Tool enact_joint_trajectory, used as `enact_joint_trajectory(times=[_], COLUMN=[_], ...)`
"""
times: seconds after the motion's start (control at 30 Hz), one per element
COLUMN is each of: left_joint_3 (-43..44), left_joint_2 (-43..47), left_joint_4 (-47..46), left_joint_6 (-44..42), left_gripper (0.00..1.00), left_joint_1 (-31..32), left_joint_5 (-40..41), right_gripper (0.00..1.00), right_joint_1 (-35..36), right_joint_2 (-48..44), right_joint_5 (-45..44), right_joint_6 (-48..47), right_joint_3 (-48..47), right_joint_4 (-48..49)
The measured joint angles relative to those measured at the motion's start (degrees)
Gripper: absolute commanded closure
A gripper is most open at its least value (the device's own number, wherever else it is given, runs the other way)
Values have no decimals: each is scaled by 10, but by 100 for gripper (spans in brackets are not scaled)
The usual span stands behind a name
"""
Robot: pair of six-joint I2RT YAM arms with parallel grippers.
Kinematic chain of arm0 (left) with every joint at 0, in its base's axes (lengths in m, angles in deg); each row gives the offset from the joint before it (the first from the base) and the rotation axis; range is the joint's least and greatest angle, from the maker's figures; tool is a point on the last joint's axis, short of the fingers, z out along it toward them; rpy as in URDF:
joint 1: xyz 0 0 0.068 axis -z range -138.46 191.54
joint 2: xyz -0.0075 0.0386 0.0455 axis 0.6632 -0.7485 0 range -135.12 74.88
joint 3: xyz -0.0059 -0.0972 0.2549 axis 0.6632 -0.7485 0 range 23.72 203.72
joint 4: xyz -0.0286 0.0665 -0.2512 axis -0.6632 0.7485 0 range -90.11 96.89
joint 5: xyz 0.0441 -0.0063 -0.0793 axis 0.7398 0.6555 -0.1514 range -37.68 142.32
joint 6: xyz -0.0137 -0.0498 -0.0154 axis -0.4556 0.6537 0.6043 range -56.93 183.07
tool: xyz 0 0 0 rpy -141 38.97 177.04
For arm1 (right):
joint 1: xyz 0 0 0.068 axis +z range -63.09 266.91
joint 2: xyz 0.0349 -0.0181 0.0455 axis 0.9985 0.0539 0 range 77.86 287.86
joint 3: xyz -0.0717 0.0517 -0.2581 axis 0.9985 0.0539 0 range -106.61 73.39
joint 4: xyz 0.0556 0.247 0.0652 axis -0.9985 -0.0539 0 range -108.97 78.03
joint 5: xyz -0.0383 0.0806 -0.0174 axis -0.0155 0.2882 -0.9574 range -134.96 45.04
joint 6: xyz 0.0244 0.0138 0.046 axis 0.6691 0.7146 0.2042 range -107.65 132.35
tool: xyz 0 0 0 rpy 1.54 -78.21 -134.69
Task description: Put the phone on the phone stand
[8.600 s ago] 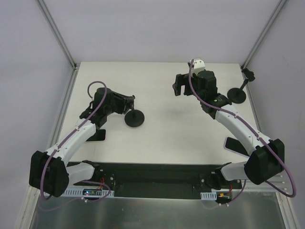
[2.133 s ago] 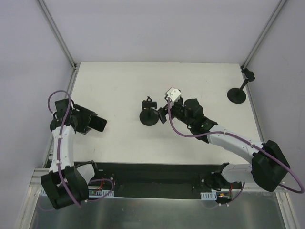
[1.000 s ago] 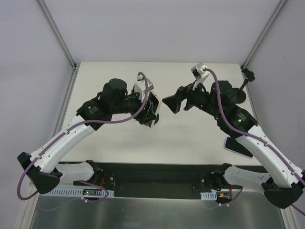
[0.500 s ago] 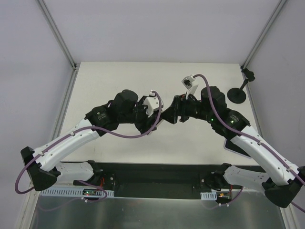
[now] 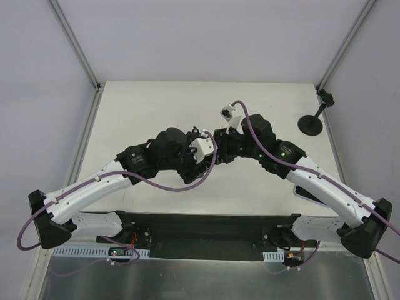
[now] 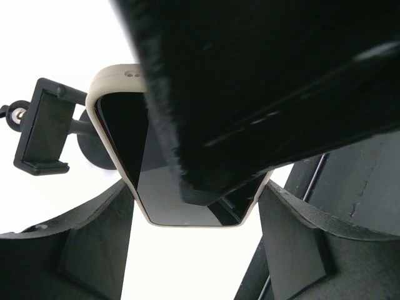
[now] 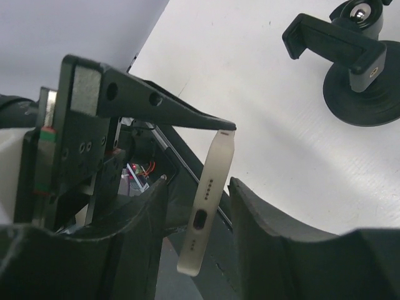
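Observation:
The phone [image 6: 122, 140] has a beige case and a dark screen. My left gripper [image 6: 197, 194] is shut on its two long edges and holds it above the table. In the right wrist view the phone [image 7: 209, 187] shows edge-on, port end toward the camera. My right gripper [image 7: 199, 187] straddles it, open, with a small gap on each side. One right finger covers much of the screen in the left wrist view. The black phone stand [image 7: 350, 59], with a clamp on a round base, stands on the table just beyond; its clamp [image 6: 44, 134] also shows left of the phone.
Both arms meet over the middle of the white table [image 5: 156, 100]. A second black stand [image 5: 310, 123] stands at the far right edge. A flat dark slab [image 5: 306, 189] lies by the right arm. Grey walls close in the table on three sides.
My right gripper has moved left onto the phone and its jaws have narrowed around it. The left arm has shifted slightly, with the phone still in its grip.

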Motion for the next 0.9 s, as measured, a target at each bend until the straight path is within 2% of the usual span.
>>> enact_joint_trajectory(times=[0.1,0.2,0.23,0.27,0.3,0.33,0.37,0.47,0.5,0.6,0.7,0.8,0.9], left_joint_3=[-2,-3,-3,-3,-3,-3,-3,-3,-5,-24,-36,-46,-60], left_joint_2=[1,1,1,2,2,3,3,8,13,52,110,173,209], left_joint_4=[0,1,3,6,10,12,14,15,12,-24,-76,-137,-192], left_joint_6=[-4,-10,-11,-11,-12,-12,-12,-9,-9,10,54,106,165], left_gripper=[100,100,100,100,94,83,64,33,19,9,7,1,1], left_joint_1=[13,25,29,31,32,32,33,33,34,36,14,-46,-123], left_joint_5=[10,22,29,36,45,56,61,68,71,71,70,42,-5], right_gripper=[61,77,90,99,99,99,99,99,99,99,99,99,100], right_joint_1=[1,1,1,1,0,-3,-5,-3,-3,2,5,3,3], right_joint_2=[9,18,22,24,25,27,27,17,7,-58,-134,-176,-176], right_joint_5=[3,8,9,8,2,-3,-3,-7,-10,-35,-85,-143,-186], right_joint_6=[3,9,11,14,23,40,48,57,62,72,70,59,46], right_joint_3=[3,8,10,12,16,22,25,42,54,125,200,239,243], right_joint_4=[5,13,16,18,19,22,27,52,69,143,206,281,372])
